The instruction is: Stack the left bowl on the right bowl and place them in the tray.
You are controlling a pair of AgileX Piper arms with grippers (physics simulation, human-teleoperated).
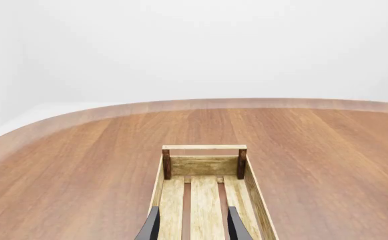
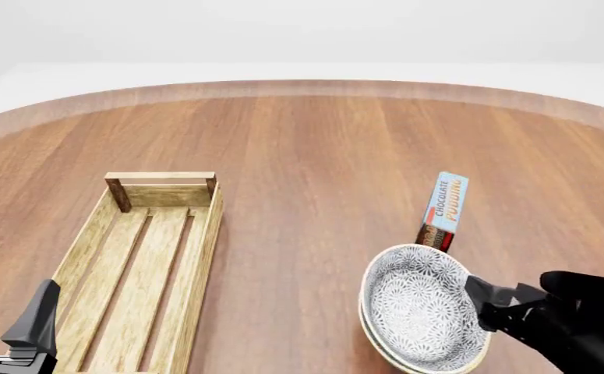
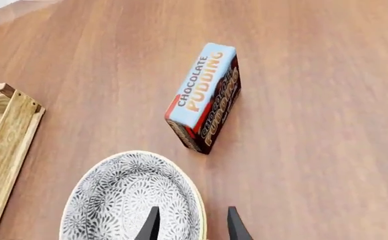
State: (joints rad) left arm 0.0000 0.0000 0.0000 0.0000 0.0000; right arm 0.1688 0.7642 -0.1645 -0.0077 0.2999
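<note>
Now | wood table (image 2: 312,148) | pale backdrop | bowls (image 2: 418,304) seemingly stacked

The tray (image 2: 140,265) is lying on the counter (image 2: 312,148) at the left, running lengthwise away from the arms. The two bowls (image 2: 422,308) are sitting stacked at the right, well apart from the tray. The pudding box (image 2: 444,209) is standing just behind the bowls. The left claw (image 2: 5,315) is hovering at the tray's near end; the right claw (image 2: 485,300) is straddling the bowls' right rim.
</note>
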